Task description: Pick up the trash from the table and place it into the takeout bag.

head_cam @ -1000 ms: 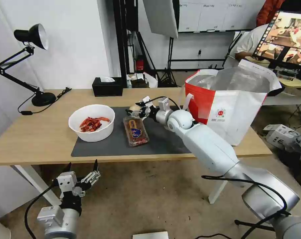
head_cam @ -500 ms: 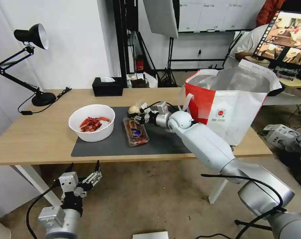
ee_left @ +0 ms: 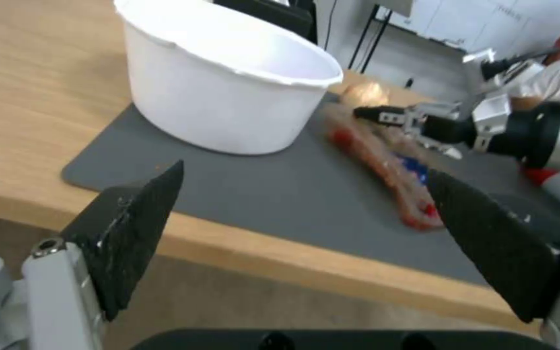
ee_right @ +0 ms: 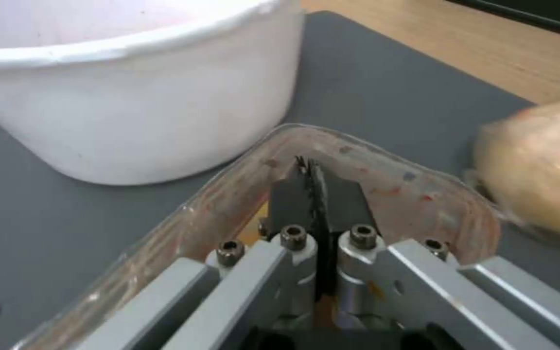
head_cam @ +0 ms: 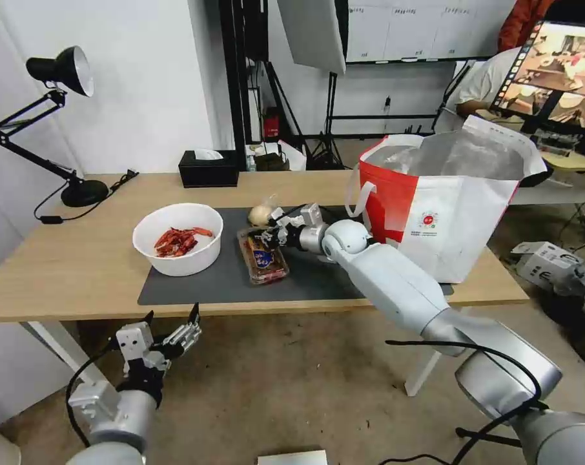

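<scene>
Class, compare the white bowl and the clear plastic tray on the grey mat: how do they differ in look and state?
The white bowl is round, deep and opaque; the clear plastic tray is long, shallow and see-through. The bowl stands free with red shells inside, while the tray has the right hand at its far end, fingers shut over its rim. The left hand hangs open in front of the table edge. Both rest on the grey mat.
</scene>
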`<state>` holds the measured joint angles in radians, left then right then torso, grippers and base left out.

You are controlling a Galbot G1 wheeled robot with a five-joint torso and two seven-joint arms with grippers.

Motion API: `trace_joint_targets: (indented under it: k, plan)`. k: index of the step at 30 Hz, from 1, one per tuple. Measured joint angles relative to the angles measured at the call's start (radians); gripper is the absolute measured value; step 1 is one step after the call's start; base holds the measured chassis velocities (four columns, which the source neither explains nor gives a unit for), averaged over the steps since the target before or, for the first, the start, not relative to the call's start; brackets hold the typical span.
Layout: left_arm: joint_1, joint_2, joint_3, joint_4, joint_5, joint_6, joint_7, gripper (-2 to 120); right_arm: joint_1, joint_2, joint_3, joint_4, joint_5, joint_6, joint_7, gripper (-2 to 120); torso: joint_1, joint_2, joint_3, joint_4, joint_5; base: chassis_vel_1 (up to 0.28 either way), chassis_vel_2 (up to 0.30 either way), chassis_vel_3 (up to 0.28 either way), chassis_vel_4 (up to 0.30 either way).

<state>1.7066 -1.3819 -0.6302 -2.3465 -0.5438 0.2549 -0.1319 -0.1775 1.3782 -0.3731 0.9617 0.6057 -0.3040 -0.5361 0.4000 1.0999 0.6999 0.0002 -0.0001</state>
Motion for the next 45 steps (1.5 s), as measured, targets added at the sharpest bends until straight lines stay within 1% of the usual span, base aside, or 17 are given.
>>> trace_joint_targets:
  k: [2,10,13,23,25,27,29,30,32,33,35,36,39,40,42,43,45]
  plan:
    - [-0.019,0.02,0.002,0.005,-0.045,0.005,-0.014,100,0.005,0.008,-0.01,-0.004,0.0,0.0,0.0,0,0.0,0.0,0.0,-0.0002,0.0,0.0,0.0,0.0,0.0]
    - [-0.03,0.034,0.007,0.015,-0.074,0.01,-0.017,100,0.0,0.005,-0.025,0.009,-0.001,-0.001,0.01,0,0.0,0.0,0.0,-0.0001,0.0001,0.0,0.0,0.0,0.0]
    - [-0.042,0.036,0.009,0.029,-0.104,0.01,-0.02,100,-0.003,-0.012,-0.038,0.028,0.0,-0.004,0.016,0,0.0,0.0,0.0,-0.0001,0.0002,0.0,0.0,0.0,0.0]
    - [-0.076,0.053,0.019,0.053,-0.13,0.01,-0.023,100,-0.011,-0.05,-0.044,0.058,0.007,-0.009,0.032,0,0.0,0.0,0.0,-0.0002,0.0002,0.0,0.0,0.0,0.0]
    - [-0.093,0.065,0.023,0.063,-0.171,0.01,-0.028,100,-0.013,-0.057,-0.043,0.064,0.011,-0.01,0.038,0,0.0,0.0,0.0,-0.0002,0.0002,0.0,0.0,0.0,0.0]
    - [-0.097,0.068,0.024,0.065,-0.185,0.011,-0.032,100,-0.013,-0.058,-0.043,0.064,0.011,-0.01,0.039,0,0.0,0.0,0.0,-0.0002,0.0002,0.0,0.0,0.0,0.0]
    - [-0.122,0.084,0.03,0.08,-0.25,0.023,-0.051,100,-0.013,-0.061,-0.043,0.066,0.015,-0.011,0.044,0,0.0,0.0,0.0,-0.0003,0.0001,0.0,0.0,0.0,0.0]
    - [-0.122,0.084,0.03,0.08,-0.25,0.023,-0.051,100,-0.013,-0.061,-0.043,0.066,0.015,-0.011,0.044,0,0.0,0.0,0.0,-0.0003,0.0001,0.0,0.0,0.0,0.0]
    - [-0.153,0.104,0.033,0.09,-0.356,0.055,-0.077,100,-0.015,-0.063,-0.043,0.07,0.018,-0.011,0.049,0,0.0,0.0,0.0,-0.0001,0.0001,0.0,0.0,0.0,0.0]
    - [-0.153,0.104,0.033,0.09,-0.356,0.055,-0.077,100,-0.015,-0.063,-0.043,0.07,0.018,-0.011,0.049,0,0.0,0.0,0.0,-0.0001,0.0001,0.0,0.0,0.0,0.0]
    - [-0.186,0.125,0.031,0.089,-0.525,0.099,-0.12,100,-0.018,-0.068,-0.043,0.077,0.02,-0.012,0.053,0,0.0,0.0,0.0,0.0,0.0001,0.0,0.0,0.0,0.0]
    - [-0.186,0.125,0.031,0.089,-0.525,0.099,-0.12,100,-0.018,-0.068,-0.043,0.077,0.02,-0.012,0.053,0,0.0,0.0,0.0,0.0,0.0001,0.0,0.0,0.0,0.0]
    - [-0.248,0.157,0.026,0.091,-0.761,0.154,-0.204,100,-0.026,-0.088,-0.048,0.1,0.03,-0.016,0.062,0,0.0,0.0,0.0,-0.0002,0.0001,0.0,0.0,0.0,0.0]
    - [-0.248,0.157,0.026,0.091,-0.761,0.154,-0.204,100,-0.026,-0.088,-0.048,0.1,0.03,-0.016,0.062,0,0.0,0.0,0.0,-0.0002,0.0001,0.0,0.0,0.0,0.0]
    - [-0.287,0.173,0.026,0.112,-0.86,0.163,-0.218,100,-0.03,-0.101,-0.051,0.116,0.039,-0.017,0.066,0,0.0,0.0,0.0,-0.0003,0.0001,0.0,0.0,0.0,0.0]
    - [-0.287,0.173,0.026,0.112,-0.86,0.163,-0.218,100,-0.03,-0.101,-0.051,0.116,0.039,-0.017,0.066,0,0.0,0.0,0.0,-0.0003,0.0001,0.0,0.0,0.0,0.0]
    - [-0.324,0.182,0.035,0.143,-0.924,0.167,-0.224,100,-0.034,-0.109,-0.052,0.128,0.042,-0.018,0.069,0,0.0,0.0,0.0,-0.0003,0.0001,0.0,0.0,0.0,0.0]
